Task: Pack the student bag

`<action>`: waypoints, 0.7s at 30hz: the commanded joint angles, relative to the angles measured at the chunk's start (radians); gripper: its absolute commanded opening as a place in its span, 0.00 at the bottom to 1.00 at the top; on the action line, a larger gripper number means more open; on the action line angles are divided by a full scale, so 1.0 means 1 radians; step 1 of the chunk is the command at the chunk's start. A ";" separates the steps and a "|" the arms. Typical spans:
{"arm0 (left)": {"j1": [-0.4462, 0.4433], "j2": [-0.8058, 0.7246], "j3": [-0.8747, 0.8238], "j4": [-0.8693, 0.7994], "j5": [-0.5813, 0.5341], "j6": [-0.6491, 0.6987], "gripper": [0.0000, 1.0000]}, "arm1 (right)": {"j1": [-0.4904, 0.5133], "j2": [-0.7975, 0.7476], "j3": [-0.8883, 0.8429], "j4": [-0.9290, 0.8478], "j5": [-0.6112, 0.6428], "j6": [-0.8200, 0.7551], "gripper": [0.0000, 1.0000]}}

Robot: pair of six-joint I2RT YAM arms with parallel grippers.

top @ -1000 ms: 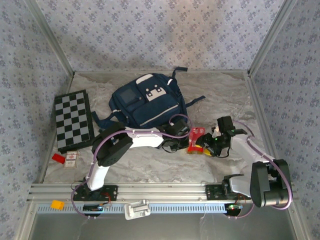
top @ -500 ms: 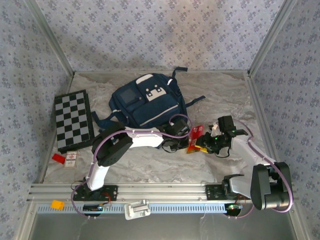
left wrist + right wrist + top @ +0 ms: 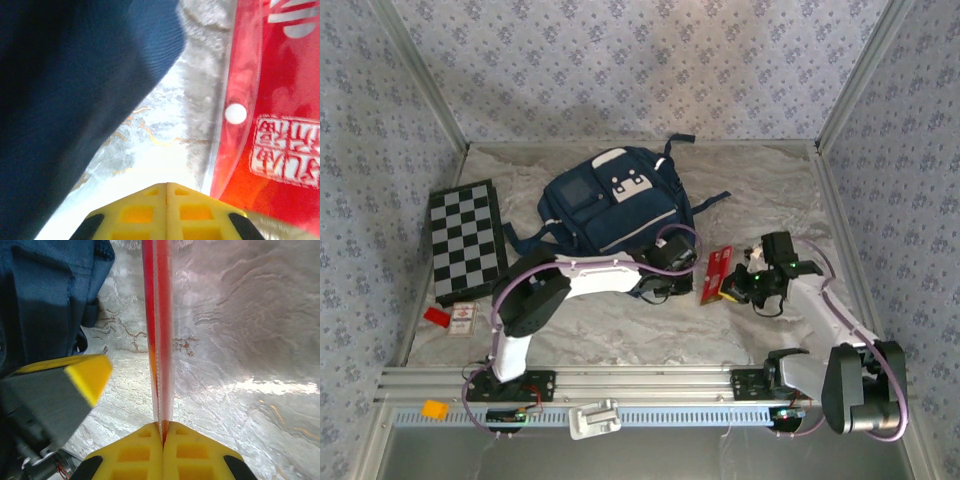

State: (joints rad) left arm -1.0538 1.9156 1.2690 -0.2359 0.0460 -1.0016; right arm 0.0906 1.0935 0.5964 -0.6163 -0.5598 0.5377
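Edgewise, glossy red pouch [image 3: 158, 315], right pincer [image 3: 163, 429] clamped

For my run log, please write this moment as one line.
left gripper: shut, empty, beside backpack | right gripper: shut on red pouch, outside the backpack

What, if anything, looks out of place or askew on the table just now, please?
The flat red plastic pouch is turned on edge rather than lying flat, pinched at one end by the shut right hand, beside the navy blue fabric backpack. Nothing looks spilled or damaged.
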 commanded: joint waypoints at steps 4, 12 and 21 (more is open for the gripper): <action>0.009 -0.248 0.010 -0.165 -0.182 0.276 0.30 | -0.010 -0.079 0.103 -0.072 0.017 0.024 0.00; 0.146 -0.347 -0.004 -0.304 -0.315 0.618 0.53 | 0.024 -0.052 0.196 -0.030 -0.051 0.048 0.00; 0.231 -0.258 -0.007 -0.209 -0.273 0.933 0.67 | 0.110 0.030 0.251 0.063 -0.041 0.133 0.00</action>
State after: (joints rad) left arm -0.8116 1.6131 1.2564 -0.4679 -0.2474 -0.2405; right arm 0.1860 1.1027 0.8078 -0.5930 -0.5915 0.6289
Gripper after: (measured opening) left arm 0.662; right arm 0.052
